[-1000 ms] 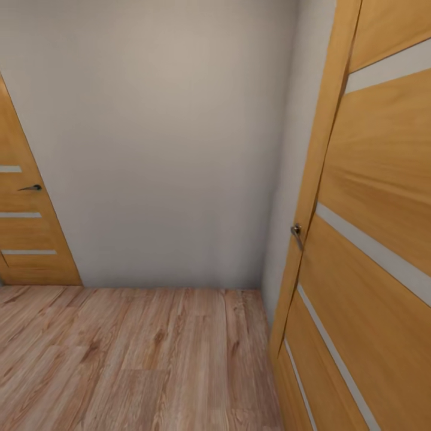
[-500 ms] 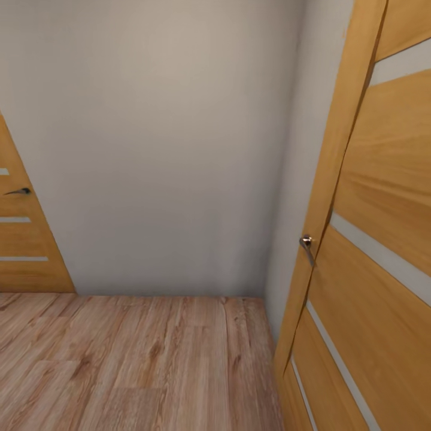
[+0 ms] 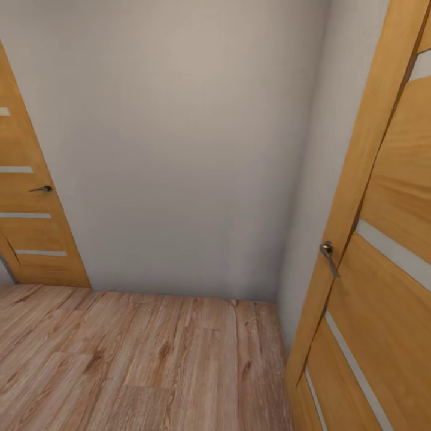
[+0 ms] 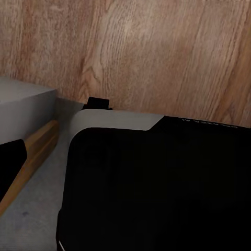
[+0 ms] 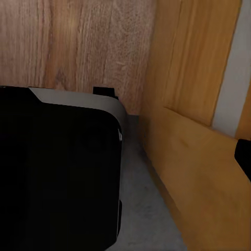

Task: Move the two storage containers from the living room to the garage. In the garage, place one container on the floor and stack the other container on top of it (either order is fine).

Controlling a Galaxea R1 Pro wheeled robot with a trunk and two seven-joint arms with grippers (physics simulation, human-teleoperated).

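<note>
The head view looks down into a corner: a plain pale grey wall point(image 3: 179, 143) runs across from 10 to 1 o'clock and meets a light wood plank floor point(image 3: 137, 359) that spreads over the 6 to 8 o'clock part. At 9 o'clock stands a honey-coloured wooden door point(image 3: 30, 239) with pale horizontal strips and a small dark lever handle point(image 3: 43, 189). At 3 to 5 o'clock a second door of the same make point(image 3: 383, 287) stands close by, its metal lever handle point(image 3: 327, 251) at its far edge.

In the left wrist view a large black body of the robot point(image 4: 157, 193) with a pale grey rim lies over the wood planks, and a grey block with a wooden edge sits beside it. In the right wrist view a similar black body point(image 5: 57, 172) lies just beside the base of the orange door point(image 5: 204, 157).

Neither storage container can be found in these views, so their contents cannot be told. Whether the grippers' fingers are apart or together cannot be told either.
</note>
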